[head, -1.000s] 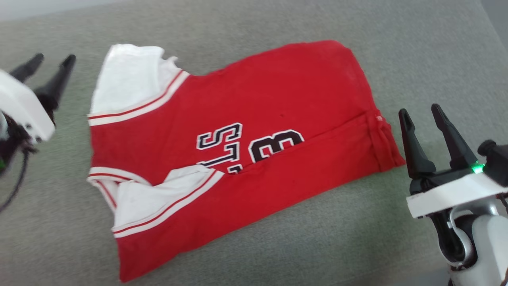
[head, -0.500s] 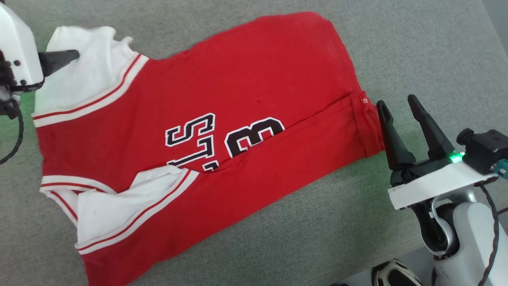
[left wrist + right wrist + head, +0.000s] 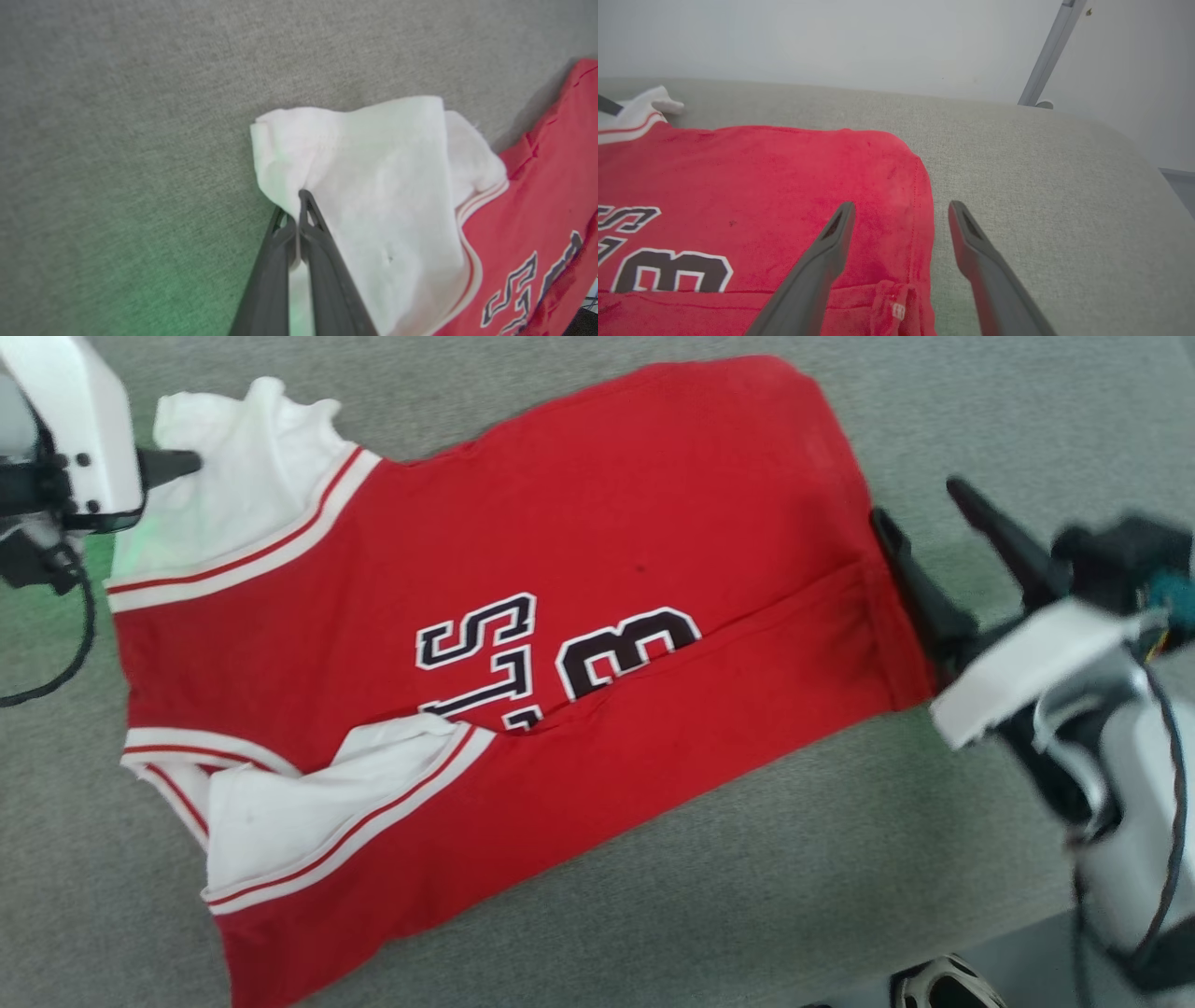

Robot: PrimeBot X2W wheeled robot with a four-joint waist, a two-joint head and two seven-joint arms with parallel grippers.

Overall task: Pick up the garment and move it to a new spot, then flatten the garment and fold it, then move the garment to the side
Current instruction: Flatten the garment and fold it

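The garment (image 3: 607, 541), a red T-shirt with white sleeves and black lettering, lies folded lengthwise on the grey padded surface (image 3: 840, 859). At the upper left, my left gripper (image 3: 182, 462) reaches onto the far white sleeve (image 3: 243, 495). In the left wrist view this gripper (image 3: 299, 205) is shut, pinching the sleeve's (image 3: 373, 186) edge. My right gripper (image 3: 917, 504) stands open at the shirt's right hem. In the right wrist view it (image 3: 901, 210) straddles the hem edge (image 3: 920, 196), one finger over red cloth, the other over the surface.
The grey surface (image 3: 1041, 186) runs on beyond the shirt on every side. A pale wall and a slanted metal pole (image 3: 1045, 51) stand behind it. The surface's front edge and a black-and-white object (image 3: 943, 985) show at the head view's bottom right.
My left gripper went from open beside the far sleeve to shut on its edge. The right gripper moved up against the hem. The head camera shifted too.
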